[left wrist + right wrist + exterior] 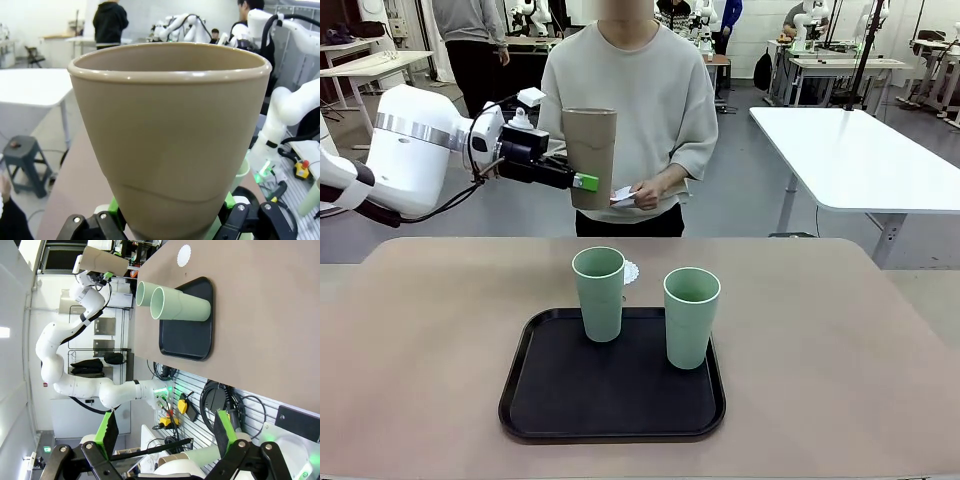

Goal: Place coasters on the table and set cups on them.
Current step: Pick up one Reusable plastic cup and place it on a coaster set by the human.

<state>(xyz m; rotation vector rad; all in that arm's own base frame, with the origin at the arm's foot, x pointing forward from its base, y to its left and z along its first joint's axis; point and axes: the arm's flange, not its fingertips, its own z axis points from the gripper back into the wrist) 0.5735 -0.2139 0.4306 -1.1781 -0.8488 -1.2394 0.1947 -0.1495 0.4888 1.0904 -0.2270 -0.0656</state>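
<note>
The left arm's fingers [585,182] clamp the tall brown matte tumbler [590,145] low on its wall, aloft over the beige counter's [420,330] far side, where it looks light, stiff and slick, while the right arm's fingers [108,432] stand apart, empty.

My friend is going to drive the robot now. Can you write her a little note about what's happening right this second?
Left gripper: shut on the brown cup, held in the air in front of the person.
Right gripper: open, holding nothing.
Two mint cups stand on the black tray. One coaster lies bare on the table behind the tray. The person's hand holds something white, maybe more coasters.
Done: one coaster out.
Left: the other coasters, then all three cups onto them.
</note>
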